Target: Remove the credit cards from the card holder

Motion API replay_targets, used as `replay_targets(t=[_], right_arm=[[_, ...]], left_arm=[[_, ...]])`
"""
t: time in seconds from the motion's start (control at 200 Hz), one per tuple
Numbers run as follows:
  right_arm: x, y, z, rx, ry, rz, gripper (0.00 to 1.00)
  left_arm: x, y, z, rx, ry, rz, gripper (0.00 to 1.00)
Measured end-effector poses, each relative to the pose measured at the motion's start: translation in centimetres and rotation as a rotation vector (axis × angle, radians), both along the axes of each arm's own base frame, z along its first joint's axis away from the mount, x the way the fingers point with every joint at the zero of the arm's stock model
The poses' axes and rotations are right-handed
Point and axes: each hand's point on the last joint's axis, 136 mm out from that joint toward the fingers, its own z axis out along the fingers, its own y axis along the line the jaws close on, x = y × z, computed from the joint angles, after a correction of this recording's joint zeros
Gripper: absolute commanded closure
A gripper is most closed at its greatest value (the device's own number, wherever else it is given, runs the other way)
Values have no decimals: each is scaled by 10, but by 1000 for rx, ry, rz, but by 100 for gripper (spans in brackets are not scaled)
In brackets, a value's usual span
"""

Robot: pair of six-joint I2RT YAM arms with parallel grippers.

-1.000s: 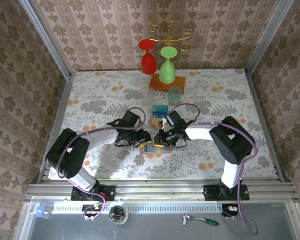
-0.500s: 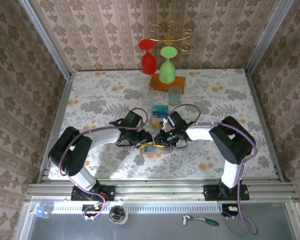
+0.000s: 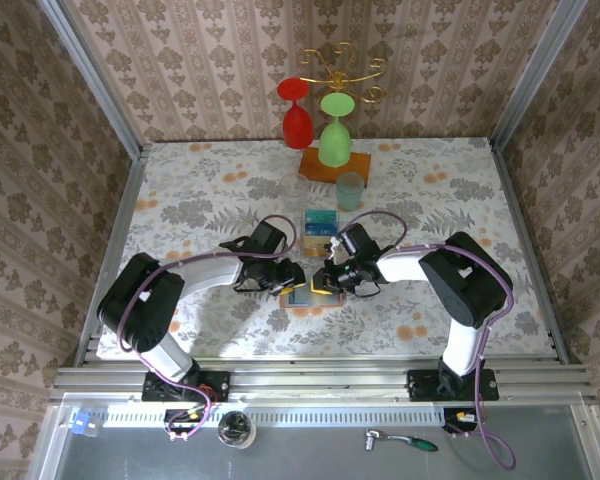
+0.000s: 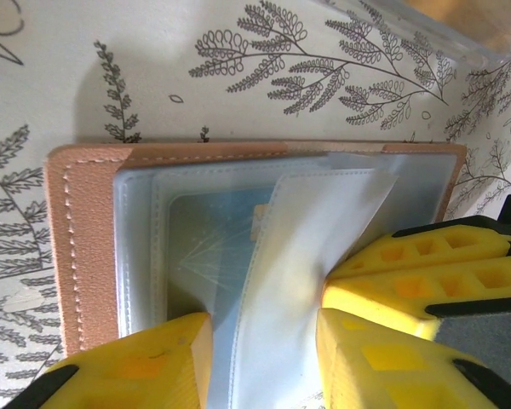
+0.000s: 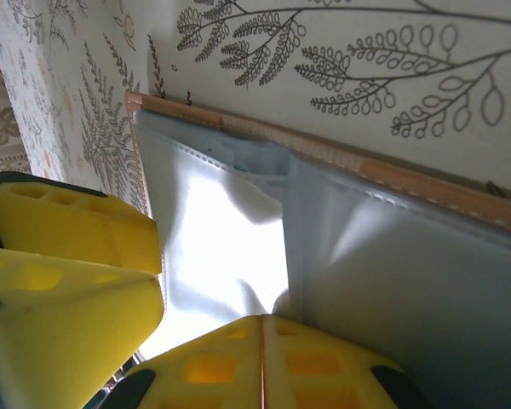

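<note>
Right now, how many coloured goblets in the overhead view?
2: red goblet and green goblet, inverted side by side below the gold rack at the far edge. None seem hidden.

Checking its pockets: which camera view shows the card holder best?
The left wrist view: the open card holder shows its leather rim, clear sleeves and a credit card inside. The right wrist view gives one edge and a sleeve; top external shows it tiny, partly covered.

Table (image 3: 180, 200) open L & R; cups (image 3: 350, 190) + wood block (image 3: 315, 166) crowd far side behind card holder (image 3: 302, 297).
</note>
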Motion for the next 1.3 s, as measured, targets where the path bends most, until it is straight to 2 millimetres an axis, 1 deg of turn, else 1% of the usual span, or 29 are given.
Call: replay_targets(t=[0.18, 0.33, 0.48, 0.595, 0.69, 0.855, 1.035, 1.115, 1.3], right_arm=[[0, 0, 0, 1, 1, 1, 89], [0, 0, 0, 4, 5, 0, 81], [-2, -1, 5, 5, 5, 5, 78], [-4, -5, 15, -5, -3, 6, 77], [0, -9, 30, -10, -31, -2, 77], [12, -27, 52, -63, -94, -40, 75], [15, -55, 61, -165, -135, -81, 72], [15, -67, 63, -204, -145, -97, 71], [17, -88, 70, -254, -167, -134, 69]], left_arm=[[-2, -3, 0, -2, 2, -4, 70], [-2, -3, 0, -3, 4, -3, 71], [0, -6, 4, -11, -2, -1, 71], [3, -11, 14, -29, -24, -7, 71], [7, -21, 25, -50, -48, -20, 70], [8, -35, 40, -80, -76, -46, 67], [7, -50, 47, -103, -84, -70, 61], [6, -57, 43, -104, -77, -83, 61], [1, -68, 23, -94, -39, -106, 60]])
